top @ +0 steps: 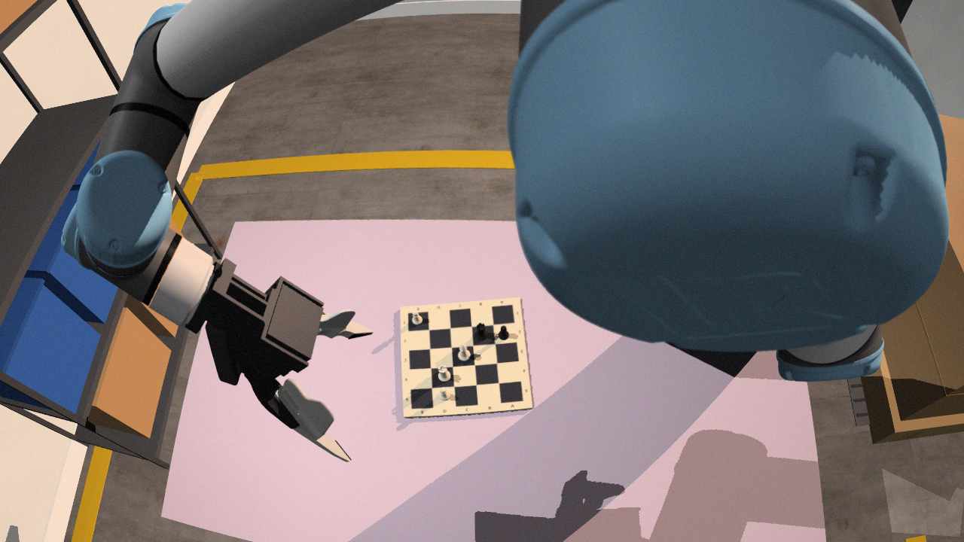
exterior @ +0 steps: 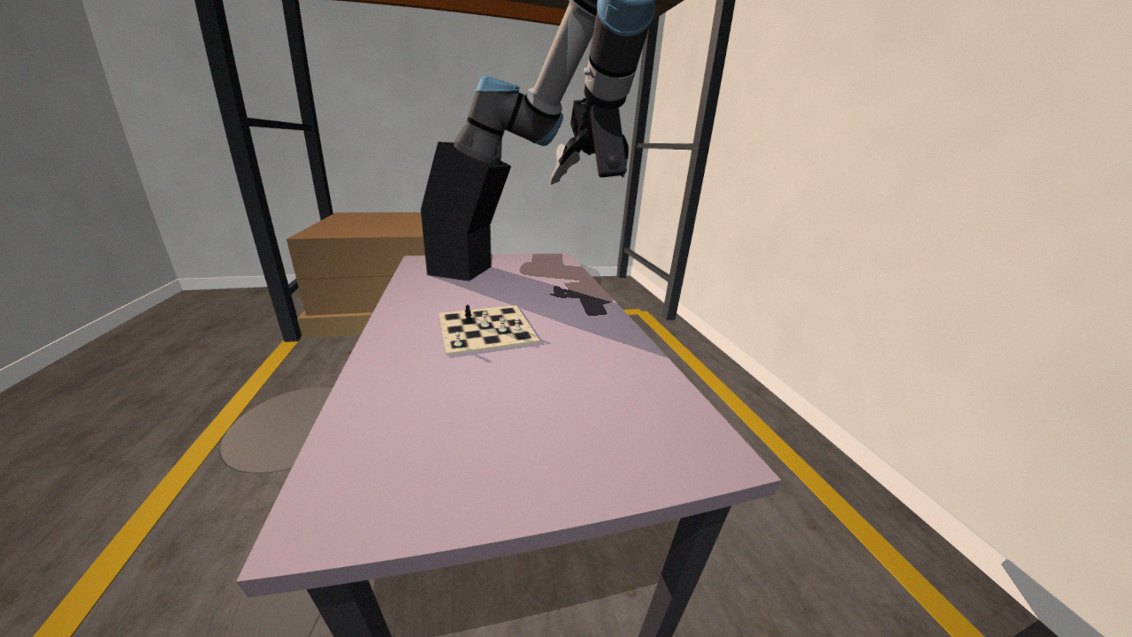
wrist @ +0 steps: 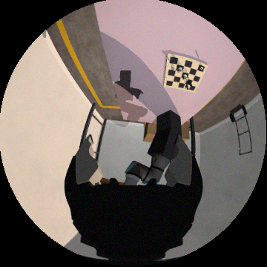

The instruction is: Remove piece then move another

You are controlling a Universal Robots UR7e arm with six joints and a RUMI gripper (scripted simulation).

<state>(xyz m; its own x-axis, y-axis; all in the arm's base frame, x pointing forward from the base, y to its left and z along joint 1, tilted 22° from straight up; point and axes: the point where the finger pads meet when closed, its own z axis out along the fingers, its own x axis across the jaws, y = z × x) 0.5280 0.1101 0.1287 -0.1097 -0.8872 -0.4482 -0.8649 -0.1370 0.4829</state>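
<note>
The board (top: 508,372) (exterior: 490,348) lies on the pink table with squares A to E and 1 to 5. A tall black piece (top: 481,330) (exterior: 468,315) stands upright on B2. A white piece (top: 443,373) (exterior: 502,324) stands upright on D4. A black pawn (top: 503,332) is on A2, a white piece (top: 463,353) (exterior: 484,318) on C3, a small white piece (top: 443,394) on D5 and a white pawn (top: 416,318) (exterior: 457,340) on E1. My gripper (top: 359,396) (wrist: 133,135) is open and empty, high above the table, off the board's E side. One finger is hidden in the exterior view.
The arm's big blue joint covers the upper right of the top view. A shelf with blue bins (top: 53,336) and orange bins (top: 135,370) stands left of the table there. The black robot base (exterior: 459,213) stands at the table's far end, with brown boxes (exterior: 355,269) beside it.
</note>
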